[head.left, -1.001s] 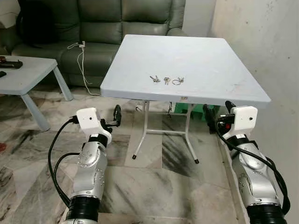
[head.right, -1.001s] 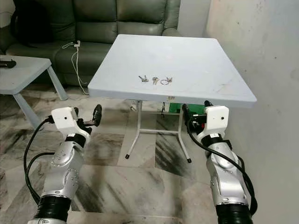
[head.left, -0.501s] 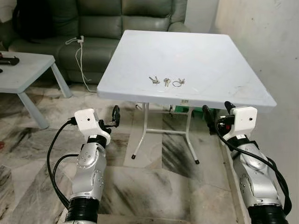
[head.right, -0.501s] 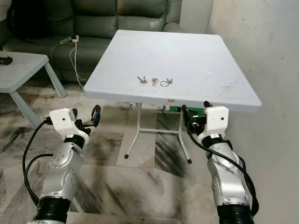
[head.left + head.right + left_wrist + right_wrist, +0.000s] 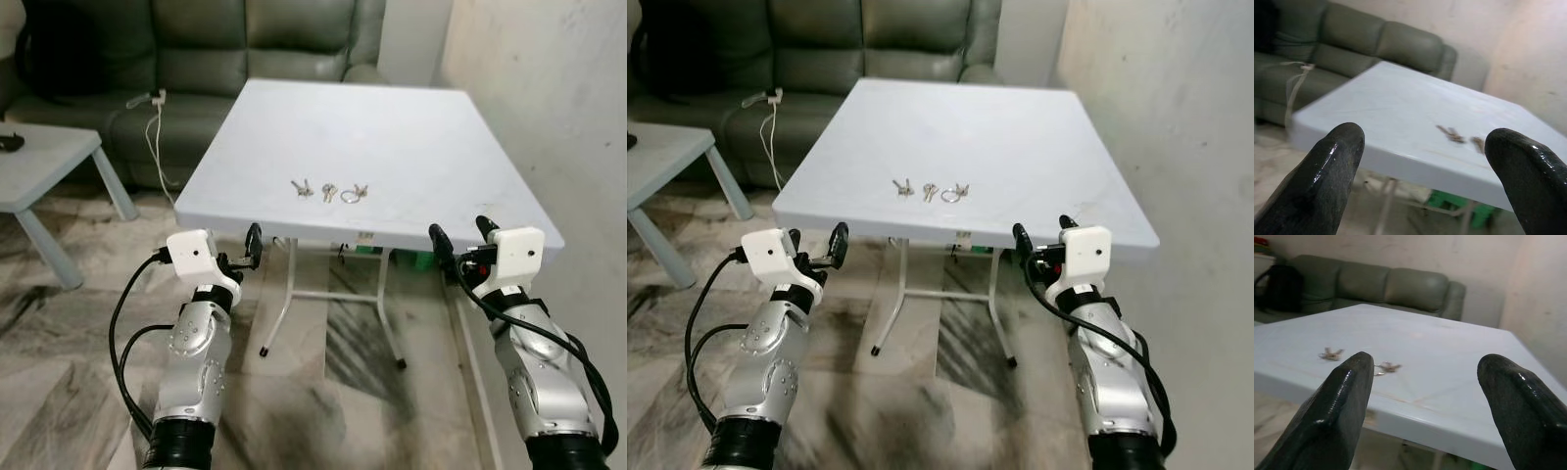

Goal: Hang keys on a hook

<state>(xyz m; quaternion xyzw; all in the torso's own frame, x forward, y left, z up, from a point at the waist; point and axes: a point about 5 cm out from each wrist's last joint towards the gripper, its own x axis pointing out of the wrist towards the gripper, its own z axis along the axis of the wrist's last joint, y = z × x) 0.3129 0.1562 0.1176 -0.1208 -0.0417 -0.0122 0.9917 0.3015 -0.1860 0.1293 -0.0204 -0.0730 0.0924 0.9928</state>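
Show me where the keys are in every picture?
Left eye view: keys lie on the white table, near its front edge.
Right eye view: same spot.
Left wrist view: blurred, between the fingers.
Right wrist view: beside one finger.
Shared landmark: green sofa.

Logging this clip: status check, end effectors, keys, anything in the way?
Left end effector and right end effector open, empty, held at the near edge of the white table. Keys lie loose on the tabletop, untouched. Nothing between the end effectors and the keys.
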